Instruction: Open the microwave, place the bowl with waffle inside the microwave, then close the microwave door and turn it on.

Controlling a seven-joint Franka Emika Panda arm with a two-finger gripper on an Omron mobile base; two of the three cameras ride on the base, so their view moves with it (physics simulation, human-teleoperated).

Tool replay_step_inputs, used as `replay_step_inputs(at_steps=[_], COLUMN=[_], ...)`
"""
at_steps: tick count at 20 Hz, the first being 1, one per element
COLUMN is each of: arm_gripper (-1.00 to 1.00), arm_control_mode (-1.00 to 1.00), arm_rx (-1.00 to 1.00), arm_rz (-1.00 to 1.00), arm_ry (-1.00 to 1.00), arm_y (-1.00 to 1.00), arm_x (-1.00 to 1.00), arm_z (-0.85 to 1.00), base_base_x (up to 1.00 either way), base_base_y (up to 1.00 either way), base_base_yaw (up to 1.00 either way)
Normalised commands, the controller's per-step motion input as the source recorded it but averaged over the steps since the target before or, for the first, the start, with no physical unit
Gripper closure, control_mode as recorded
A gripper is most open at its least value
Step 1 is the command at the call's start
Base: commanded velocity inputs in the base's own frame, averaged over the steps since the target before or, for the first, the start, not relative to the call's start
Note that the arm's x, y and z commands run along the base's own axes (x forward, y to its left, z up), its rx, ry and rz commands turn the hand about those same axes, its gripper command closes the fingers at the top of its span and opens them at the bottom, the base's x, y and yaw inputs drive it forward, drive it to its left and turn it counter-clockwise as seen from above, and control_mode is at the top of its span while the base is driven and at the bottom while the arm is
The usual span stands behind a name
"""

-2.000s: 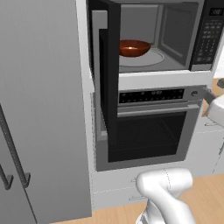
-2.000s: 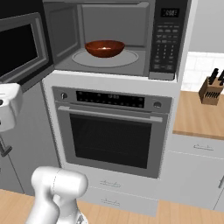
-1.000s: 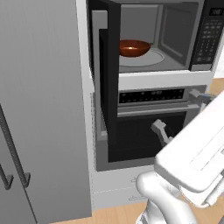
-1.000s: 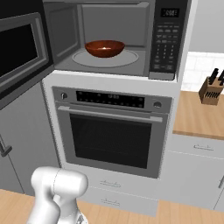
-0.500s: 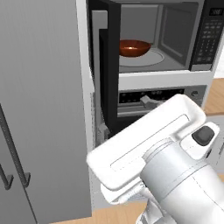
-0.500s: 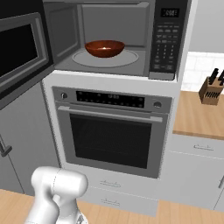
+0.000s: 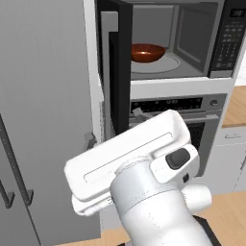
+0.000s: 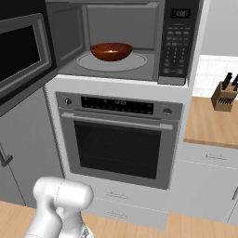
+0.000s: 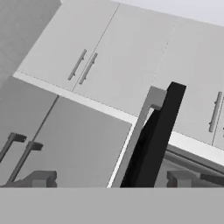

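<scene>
The microwave (image 8: 116, 42) sits built in above the steel oven (image 8: 121, 139), its grey cavity exposed and its black keypad panel (image 8: 179, 39) on the right side of the front. The microwave door (image 7: 120, 72) stands swung out on its left hinge, seen nearly edge-on from the left base view and as a dark glass panel at the left margin of the right base view; from the hand view its black outer edge rises between the two finger tips. Inside, the bowl with waffle (image 8: 111, 50) rests on the round glass turntable (image 8: 111, 61), so placing looks done and closing the door appears to be the step in hand. The gripper (image 9: 111, 178) stands wide apart with nothing between its fingers, close to the door's free edge. The door is a rigid, hinged panel that should swing lightly; a flat push on its outer face near the free edge, away from the hinge, would probably move it best, rather than a pinch. The bowl looks stiff and shallow and needs no more handling.
</scene>
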Motion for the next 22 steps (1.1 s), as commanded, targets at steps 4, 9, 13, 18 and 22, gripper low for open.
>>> replay_step_inputs(at_steps=[4,9,13,18,22], arm_gripper=[-1.00,-1.00,-1.00,-1.00,-1.00], arm_control_mode=[-1.00,-1.00,-1.00,-1.00,-1.00], arm_rx=[-0.02,-0.06,-0.03,-0.03,-0.01], arm_rz=[-0.18,-0.23,-0.29,-0.37,-0.34], arm_ry=[0.00,0.00,-0.03,-0.09,-0.03], arm_y=[0.06,0.06,0.23,0.33,0.19], arm_x=[0.38,0.51,0.43,0.17,0.08], arm_z=[-0.13,-0.24,-0.11,0.00,-0.08], base_base_x=[0.00,0.00,0.00,0.00,0.00], base_base_y=[0.00,0.00,0.00,0.00,0.00], base_base_yaw=[0.00,0.00,0.00,0.00,0.00])
